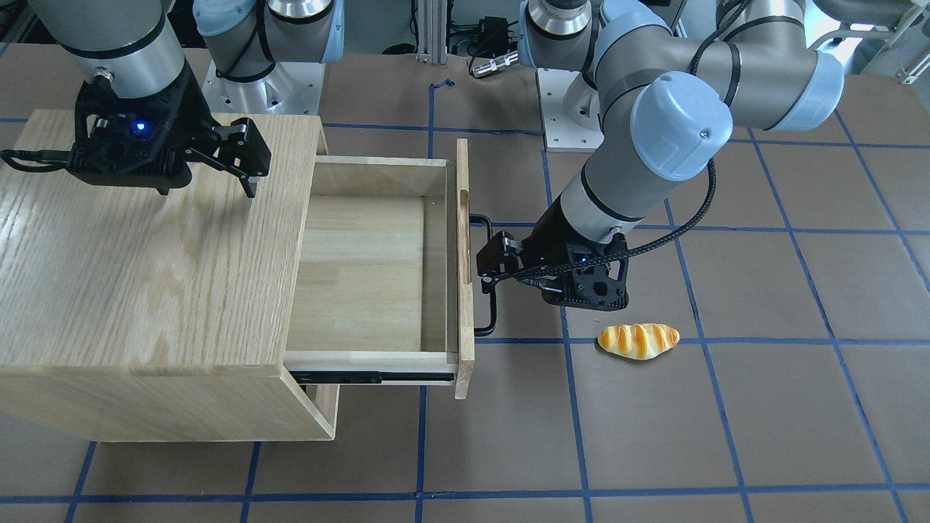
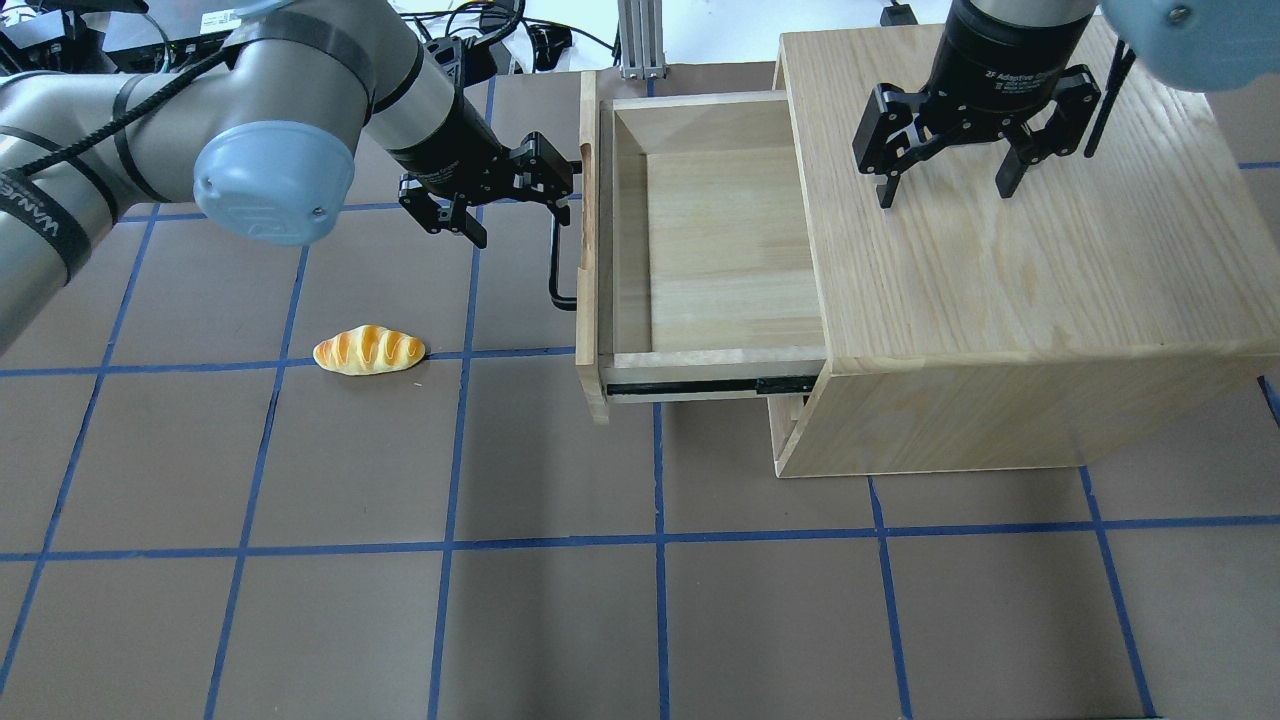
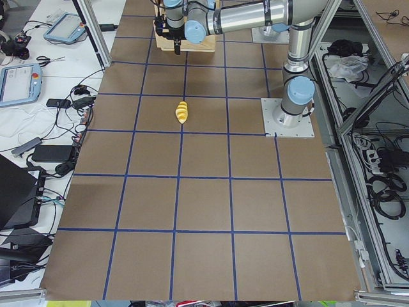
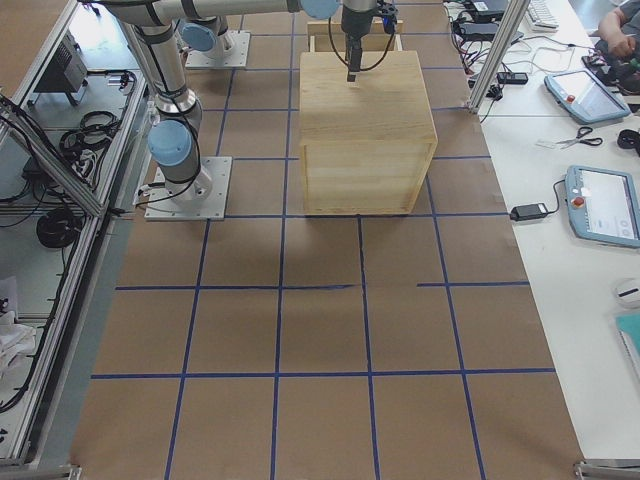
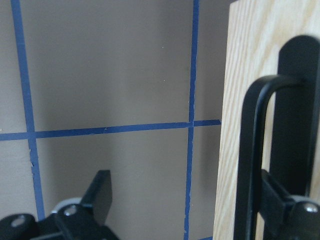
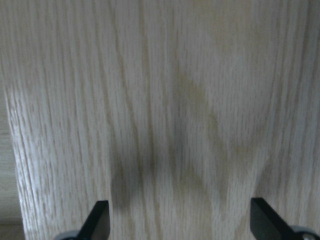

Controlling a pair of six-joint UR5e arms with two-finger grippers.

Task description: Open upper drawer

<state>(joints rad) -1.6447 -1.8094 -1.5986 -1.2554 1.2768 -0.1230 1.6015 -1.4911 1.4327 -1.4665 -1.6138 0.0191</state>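
The upper drawer (image 2: 730, 250) of light oak is pulled far out of the cabinet (image 2: 1030, 270), and its inside (image 1: 356, 276) is bare. Its black bar handle (image 2: 556, 260) sits on the front panel. My left gripper (image 2: 520, 210) is open beside the handle. In the left wrist view (image 5: 190, 200) the handle (image 5: 248, 160) stands just inside one finger (image 5: 280, 200), with nothing clamped. My right gripper (image 2: 947, 185) is open and empty just above the cabinet top, and its wrist view (image 6: 182, 222) shows only wood grain.
A bread roll (image 2: 368, 350) lies on the brown mat to the left of the drawer front, near my left arm; it also shows in the front view (image 1: 638, 340). Blue tape lines grid the table. A lower panel stays under the drawer.
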